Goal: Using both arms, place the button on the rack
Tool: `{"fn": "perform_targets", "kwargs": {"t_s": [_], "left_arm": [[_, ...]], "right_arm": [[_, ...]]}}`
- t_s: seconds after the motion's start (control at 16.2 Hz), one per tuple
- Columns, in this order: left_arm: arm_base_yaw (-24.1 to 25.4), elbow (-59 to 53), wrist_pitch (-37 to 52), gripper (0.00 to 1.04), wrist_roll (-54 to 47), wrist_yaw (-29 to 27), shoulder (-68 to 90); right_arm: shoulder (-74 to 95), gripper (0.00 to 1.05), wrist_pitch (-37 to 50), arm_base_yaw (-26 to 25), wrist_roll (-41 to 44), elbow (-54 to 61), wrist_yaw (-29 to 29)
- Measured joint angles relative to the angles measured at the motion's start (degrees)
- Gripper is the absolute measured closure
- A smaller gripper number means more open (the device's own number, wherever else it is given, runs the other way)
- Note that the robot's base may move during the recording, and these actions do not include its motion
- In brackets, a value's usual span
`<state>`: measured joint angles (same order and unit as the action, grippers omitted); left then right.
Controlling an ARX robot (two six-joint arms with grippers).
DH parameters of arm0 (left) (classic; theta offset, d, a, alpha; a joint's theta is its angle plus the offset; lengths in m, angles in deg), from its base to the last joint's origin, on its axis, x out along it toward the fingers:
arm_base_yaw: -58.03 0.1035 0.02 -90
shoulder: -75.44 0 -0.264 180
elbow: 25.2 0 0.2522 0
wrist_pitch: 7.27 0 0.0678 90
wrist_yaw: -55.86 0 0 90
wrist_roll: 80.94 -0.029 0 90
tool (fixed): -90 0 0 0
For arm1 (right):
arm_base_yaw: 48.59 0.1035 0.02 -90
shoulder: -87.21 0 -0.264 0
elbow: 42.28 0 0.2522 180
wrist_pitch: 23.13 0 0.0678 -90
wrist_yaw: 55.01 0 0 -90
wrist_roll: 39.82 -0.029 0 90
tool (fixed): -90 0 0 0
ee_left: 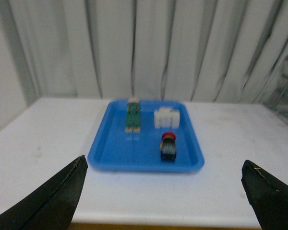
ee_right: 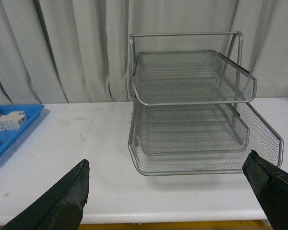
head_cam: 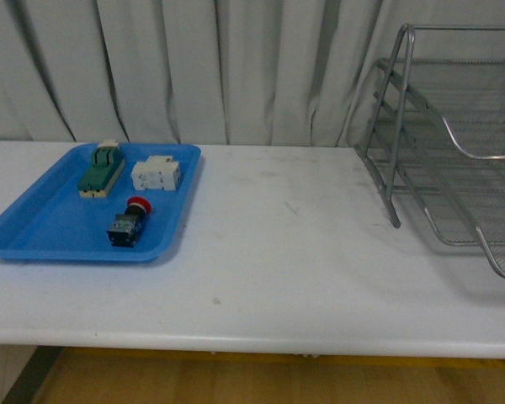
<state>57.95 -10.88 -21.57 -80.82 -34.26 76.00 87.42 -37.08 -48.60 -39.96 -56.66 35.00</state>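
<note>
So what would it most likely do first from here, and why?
Probably the left gripper moves toward the button: it lies untouched in the blue tray, the gripper's open fingers already face it, and the rack stands far off to the right.

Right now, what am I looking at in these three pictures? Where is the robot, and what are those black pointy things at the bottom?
The robot has two arms, and each picture comes from a different camera on it. The front view is from its body, looking over a white table; neither arm shows there. The other two come from cameras on its wrists. The black pointy shapes are fingers of its grippers, like pincers: the left gripper and the right gripper. Both are spread wide open and hold nothing.

On the table's left side lies a blue tray. In it are a button with a red cap, a green-topped switch and a white block. On the right stands a silver wire rack with two shelves, both empty as far as the pictures show. The button is not yet on the rack.
</note>
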Motion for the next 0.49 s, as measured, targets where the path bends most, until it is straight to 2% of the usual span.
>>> {"fn": "perform_targets", "kwargs": {"t_s": [0.06, 0.12, 0.19, 0.25, 0.31, 0.49], "left_arm": [[-2.71, 5.44, -13.64, 0.07, 4.35, -5.77, 6.38], [-4.2, 11.52, -19.8, 0.07, 8.13, -7.85, 15.37], [-3.82, 16.59, -16.48, 0.07, 9.68, -6.73, 21.94], [-0.83, 32.13, 3.23, 0.07, 8.07, -1.64, 48.04], [-0.87, 37.77, 7.15, 0.07, 7.3, 0.26, 59.89], [-3.34, 55.36, 4.13, 0.07, 6.19, 1.92, 86.05]], "right_arm": [[0.0, 0.06, -0.02, 0.0, 0.02, 0.0, -0.09], [0.0, 0.06, 0.02, 0.0, 0.0, 0.0, -0.04], [0.0, 0.06, -0.02, 0.0, 0.0, 0.0, -0.04], [0.0, 0.06, 0.0, 0.0, 0.0, 0.0, -0.04], [0.0, 0.06, -0.02, 0.0, 0.0, 0.0, -0.04], [0.0, 0.06, 0.0, 0.0, 0.0, 0.0, -0.04]]}}
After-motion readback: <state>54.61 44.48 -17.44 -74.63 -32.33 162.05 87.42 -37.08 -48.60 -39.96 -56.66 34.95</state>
